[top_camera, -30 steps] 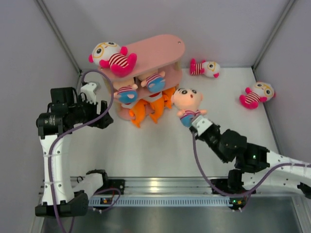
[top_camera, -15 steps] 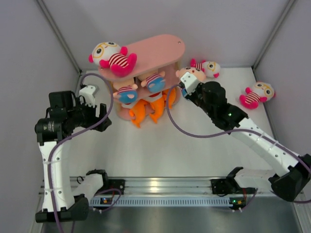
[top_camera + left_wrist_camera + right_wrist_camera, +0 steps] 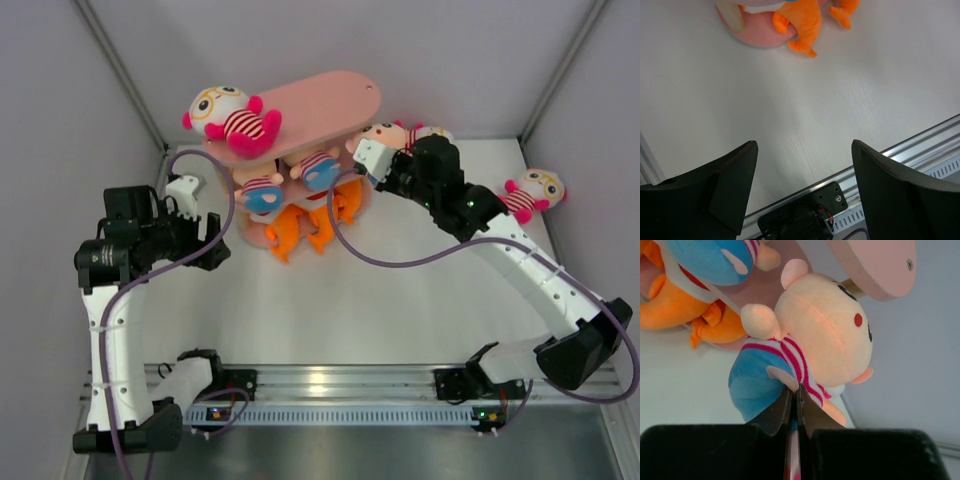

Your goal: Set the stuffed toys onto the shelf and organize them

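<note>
The pink three-tier shelf [image 3: 320,100] stands at the back left. A goggled doll [image 3: 228,117] lies on its top board, two peach dolls in blue pants [image 3: 290,178] on the middle tier, orange fish [image 3: 305,225] at the bottom. My right gripper [image 3: 368,158] is shut on a third peach doll [image 3: 810,350], pinching its blue pants, and holds it at the shelf's right end by the middle tier. Another goggled doll [image 3: 532,192] lies on the table far right; one more [image 3: 432,131] is mostly hidden behind the right arm. My left gripper [image 3: 802,150] is open and empty above the table, left of the shelf.
Grey walls close in the table on the left, back and right. The aluminium rail [image 3: 330,385] with the arm bases runs along the near edge. An orange fish tail [image 3: 802,30] and the shelf's base [image 3: 752,32] show at the top of the left wrist view.
My right gripper has carried the peach doll from the table's middle to the shelf's right end. The left arm has barely shifted.
</note>
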`<state>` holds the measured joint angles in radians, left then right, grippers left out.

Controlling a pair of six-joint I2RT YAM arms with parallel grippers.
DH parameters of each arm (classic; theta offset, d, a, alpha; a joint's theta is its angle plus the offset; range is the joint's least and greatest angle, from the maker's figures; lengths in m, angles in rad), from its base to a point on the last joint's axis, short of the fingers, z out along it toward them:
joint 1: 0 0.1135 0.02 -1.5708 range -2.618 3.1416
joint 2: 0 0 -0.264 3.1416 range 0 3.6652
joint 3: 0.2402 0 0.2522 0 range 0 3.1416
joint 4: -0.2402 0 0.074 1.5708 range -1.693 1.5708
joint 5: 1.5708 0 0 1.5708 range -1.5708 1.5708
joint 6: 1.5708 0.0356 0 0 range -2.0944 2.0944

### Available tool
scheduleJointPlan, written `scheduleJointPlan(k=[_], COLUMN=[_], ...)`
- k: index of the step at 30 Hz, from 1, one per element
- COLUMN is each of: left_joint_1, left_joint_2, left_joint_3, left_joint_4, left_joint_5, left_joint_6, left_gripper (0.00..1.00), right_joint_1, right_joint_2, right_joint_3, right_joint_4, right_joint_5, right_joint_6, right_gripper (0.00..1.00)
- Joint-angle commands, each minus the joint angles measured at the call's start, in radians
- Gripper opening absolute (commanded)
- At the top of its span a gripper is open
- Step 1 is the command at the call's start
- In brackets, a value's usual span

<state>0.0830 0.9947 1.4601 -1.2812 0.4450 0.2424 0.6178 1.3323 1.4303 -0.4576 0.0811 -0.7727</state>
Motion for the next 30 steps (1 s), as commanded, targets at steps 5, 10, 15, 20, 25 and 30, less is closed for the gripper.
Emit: scheduleJointPlan(k=[5, 10, 15, 20, 25, 30], left_joint_1=[0.003, 0.003, 0.003, 0.003, 0.003, 0.003], left_joint_2=[-0.014, -0.010, -0.010, -0.008, -0.013, -0.014], left_joint_3=[0.013, 0.017, 0.017, 0.017, 0.013, 0.009], left_joint_4=[0.026, 0.026, 0.026, 0.026, 0.025, 0.025], left_joint_5=[0.006, 0.009, -0.003, -0.002, 0.000, 0.001], left_joint_6=[0.015, 0.015, 0.021, 0.026, 0.029, 0.034], left_gripper=[0.82, 0.82, 0.82, 0.82, 0.82, 0.82], right_joint_1=[0.057, 0.103, 0.140, 0.172, 0.212, 0.195], right_joint_2=[0.050, 0.084, 0.074, 0.068, 0.088, 0.140], right_joint_3=[-0.082, -0.143, -0.249, -0.307, -0.314, -0.278], right_joint_4=[0.164, 0.351, 0.502, 0.577, 0.625, 0.651], right_joint_5=[0.224, 0.370, 0.443, 0.442, 0.460, 0.451], right_joint_6=[-0.357, -0.575, -0.747, -0.855, -0.907, -0.930], right_gripper=[0.00, 0.00, 0.00, 0.00, 0.00, 0.00])
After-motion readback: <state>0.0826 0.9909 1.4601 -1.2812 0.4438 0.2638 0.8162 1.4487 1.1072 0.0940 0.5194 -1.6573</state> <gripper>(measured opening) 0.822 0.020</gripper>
